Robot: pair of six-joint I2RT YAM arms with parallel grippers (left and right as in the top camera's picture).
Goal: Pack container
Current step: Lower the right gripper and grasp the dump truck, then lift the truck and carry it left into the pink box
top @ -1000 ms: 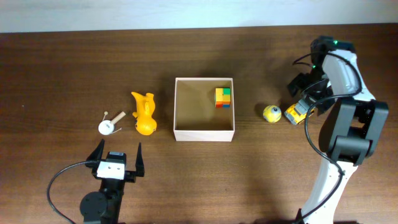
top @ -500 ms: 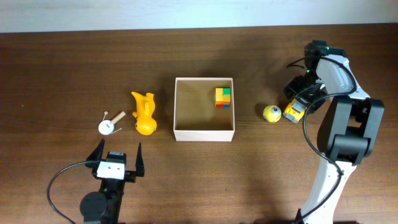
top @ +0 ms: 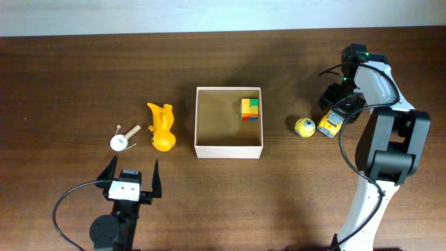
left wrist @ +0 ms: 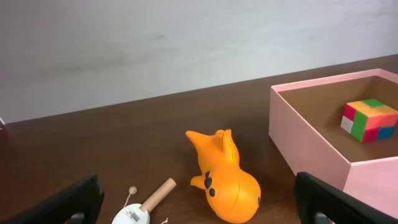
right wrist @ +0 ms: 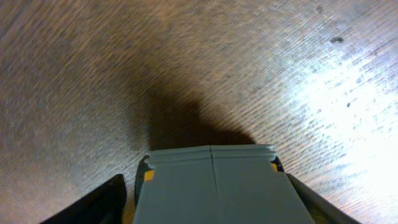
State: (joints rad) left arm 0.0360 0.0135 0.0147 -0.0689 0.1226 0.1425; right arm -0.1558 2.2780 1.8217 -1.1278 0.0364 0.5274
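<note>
Right tool down over a yellow toy truck, container well off to its left.
The container sits mid-bench with a coloured cube in its far right corner. A yellow ball lies between it and the truck. The truck fills the gap between the right tool's fingers; whether they pinch it, I cannot tell. The left tool is spread wide and holds nothing.

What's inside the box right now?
Only a multicoloured cube, in the far right corner of the container. Overhead shows the rest of its tan floor bare. From the left wrist, the near wall hides part of the floor.
</note>
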